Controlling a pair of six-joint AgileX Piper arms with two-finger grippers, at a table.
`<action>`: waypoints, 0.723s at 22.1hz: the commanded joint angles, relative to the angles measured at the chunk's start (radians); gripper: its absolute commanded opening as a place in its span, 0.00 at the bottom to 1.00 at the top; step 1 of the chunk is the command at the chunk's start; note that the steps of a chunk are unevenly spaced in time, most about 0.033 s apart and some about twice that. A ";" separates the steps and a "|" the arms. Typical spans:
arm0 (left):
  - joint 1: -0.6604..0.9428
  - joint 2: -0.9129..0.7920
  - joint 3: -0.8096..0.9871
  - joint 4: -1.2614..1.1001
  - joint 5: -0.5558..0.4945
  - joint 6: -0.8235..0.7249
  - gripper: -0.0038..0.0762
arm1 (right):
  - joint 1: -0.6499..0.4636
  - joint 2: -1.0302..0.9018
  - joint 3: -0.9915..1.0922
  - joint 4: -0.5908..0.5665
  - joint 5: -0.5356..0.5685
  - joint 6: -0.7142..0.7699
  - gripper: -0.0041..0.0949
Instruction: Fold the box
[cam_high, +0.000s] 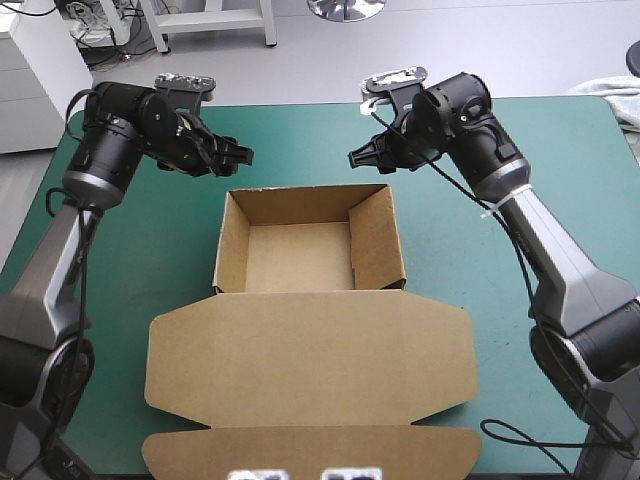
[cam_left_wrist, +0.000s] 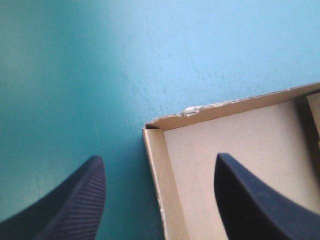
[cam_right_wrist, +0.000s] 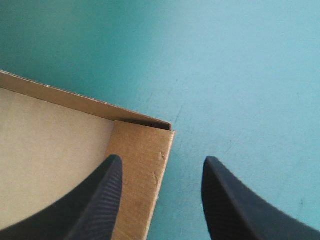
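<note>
Box of brown corrugated board (cam_high: 376, 240) at centre of the teal-green counter (cam_high: 150, 250): an open tray with four walls raised, its floor bare. Lid panel lies flat on the cover toward 6 o'clock, with rounded side flaps at 3 and 9 and a long front flap at the near edge. Left pincer (cam_high: 240, 155) of two black fin-shaped fingers hangs at about 11 o'clock from the tray, just off its far-left corner, fingers spread wide. In the left wrist view (cam_left_wrist: 159, 159) the corner sits between the fingers, one over the tray floor, the other over bare cover outside the wall. The far wall's top edge is ragged near that corner. Right pincer (cam_high: 358, 158) hangs at about 1 o'clock, just off the far-right corner, also spread wide. In its wrist view (cam_right_wrist: 163, 159) one finger is over the tucked side wall, the other over the cover. Neither holds anything.
</note>
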 joint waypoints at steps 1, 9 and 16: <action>-0.004 -0.118 -0.035 0.030 0.044 -0.015 0.49 | -0.001 -0.099 -0.036 -0.025 0.011 -0.012 0.50; -0.004 -0.362 -0.020 -0.044 0.044 -0.047 0.04 | -0.001 -0.134 -0.036 -0.004 0.011 0.004 0.50; -0.004 -0.586 0.279 -0.048 0.042 -0.020 0.04 | -0.001 -0.089 0.009 0.008 0.011 0.038 0.50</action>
